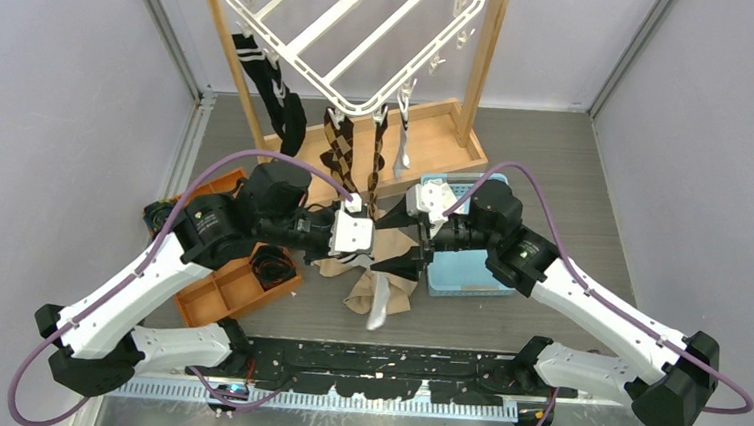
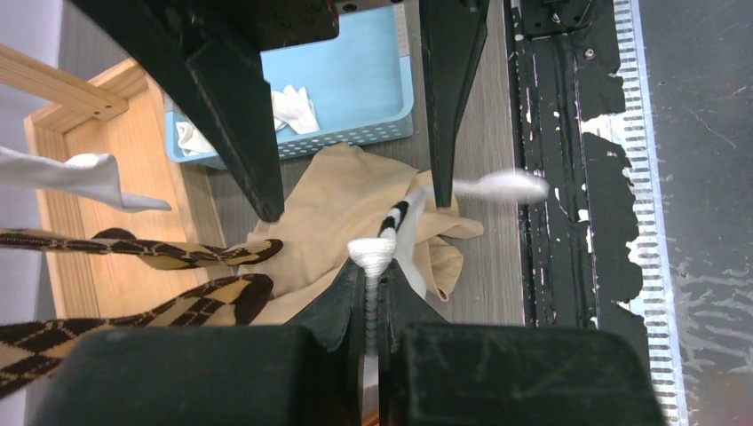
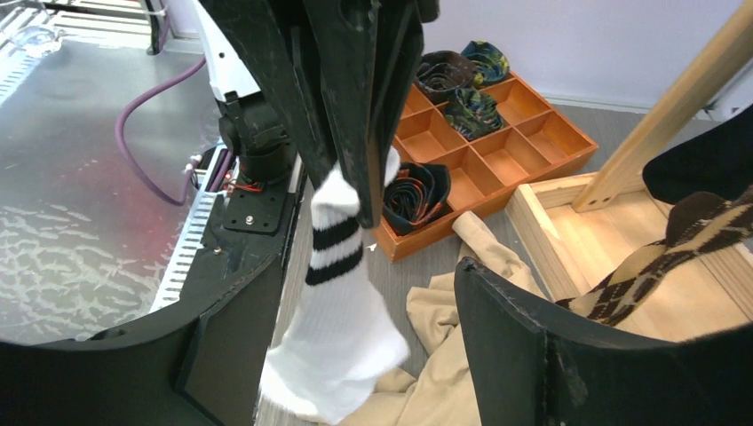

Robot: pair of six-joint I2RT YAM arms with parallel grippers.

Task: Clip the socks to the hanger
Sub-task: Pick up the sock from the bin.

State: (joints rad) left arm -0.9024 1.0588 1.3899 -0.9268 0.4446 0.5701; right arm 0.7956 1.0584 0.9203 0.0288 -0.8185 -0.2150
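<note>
**Left hand pinches a banded sock; right hand stands wide**

The left hand is clamped on the cuff of a white sock with black bands, which dangles above the beige cloth on the surface. The right hand faces it, jaws wide, with one finger on each side of the sock. Farther back, the hanger hangs tilted from the wooden stand. A black striped sock and argyle socks are clipped along its near rim. A blue basket sits right of the cloth and an orange tray left of it.
</note>
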